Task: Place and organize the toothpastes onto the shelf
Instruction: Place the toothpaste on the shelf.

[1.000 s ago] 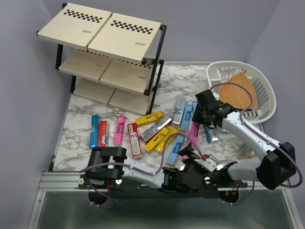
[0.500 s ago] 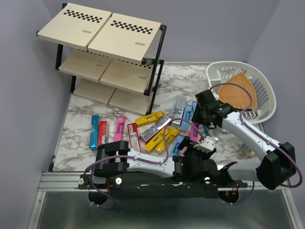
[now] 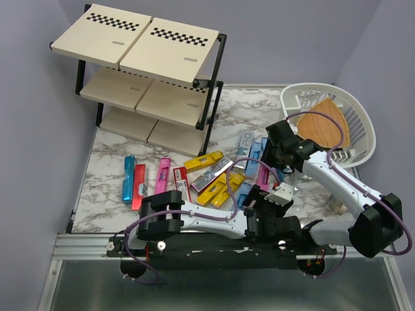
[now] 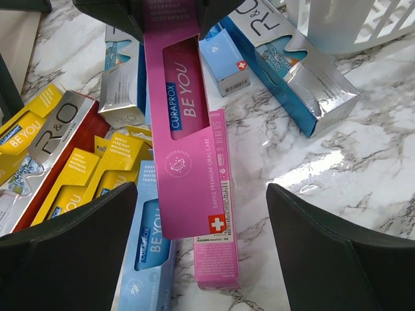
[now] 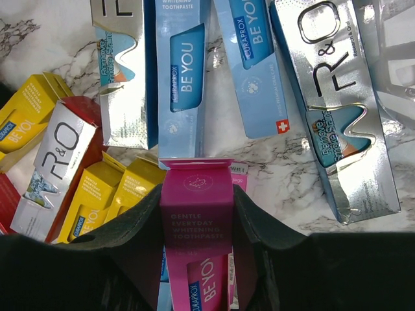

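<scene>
The right end effector (image 5: 198, 194) is clamped on one end of a pink rectangular cardboard toothpaste box (image 4: 178, 123). The left end effector (image 4: 202, 214) gapes wide, holding nothing. Yellow cardboard boxes (image 4: 91, 175) crowd the pink box's 9 o'clock edge; open marble surface (image 4: 363, 168) lies at 4 o'clock. The black-framed beige-boarded shelf (image 3: 139, 45) stands at the surface's 11 o'clock corner.

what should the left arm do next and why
Probably ease the left gripper forward and close on the pink toothpaste box: its open fingers flank the box's free end, while the right gripper is shut on the other end.
</scene>
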Tool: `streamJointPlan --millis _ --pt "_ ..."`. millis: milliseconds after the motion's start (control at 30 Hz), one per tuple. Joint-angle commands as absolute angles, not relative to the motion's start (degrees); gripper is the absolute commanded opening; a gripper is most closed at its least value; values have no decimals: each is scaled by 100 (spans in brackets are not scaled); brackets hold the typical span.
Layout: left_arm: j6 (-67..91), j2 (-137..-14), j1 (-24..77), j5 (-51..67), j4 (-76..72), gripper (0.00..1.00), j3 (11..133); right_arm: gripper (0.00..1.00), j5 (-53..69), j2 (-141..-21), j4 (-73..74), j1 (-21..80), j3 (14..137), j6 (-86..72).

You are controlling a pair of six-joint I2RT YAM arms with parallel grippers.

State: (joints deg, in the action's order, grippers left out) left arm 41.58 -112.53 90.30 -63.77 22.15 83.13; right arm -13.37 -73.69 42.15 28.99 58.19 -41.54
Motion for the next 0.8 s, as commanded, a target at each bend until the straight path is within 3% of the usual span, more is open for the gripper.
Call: streamJointPlan --millis 0,267,600,767 --pt "4693 -11478 8974 -6381 2681 89 8508 30 -1187 -7365 4236 2936 5994 -4219" --pt "4781 -11435 8824 -6328 2602 80 8455 30 -1142 -7365 4210 2936 5994 -4228" --pt "4790 -11443 8754 -6267 2619 56 8464 31 -1099 -7365 4175 2936 6003 -4228" --pt "4852 -11268 8763 -6293 2716 45 8359 40 -976 -7330 4113 2936 6003 -4210"
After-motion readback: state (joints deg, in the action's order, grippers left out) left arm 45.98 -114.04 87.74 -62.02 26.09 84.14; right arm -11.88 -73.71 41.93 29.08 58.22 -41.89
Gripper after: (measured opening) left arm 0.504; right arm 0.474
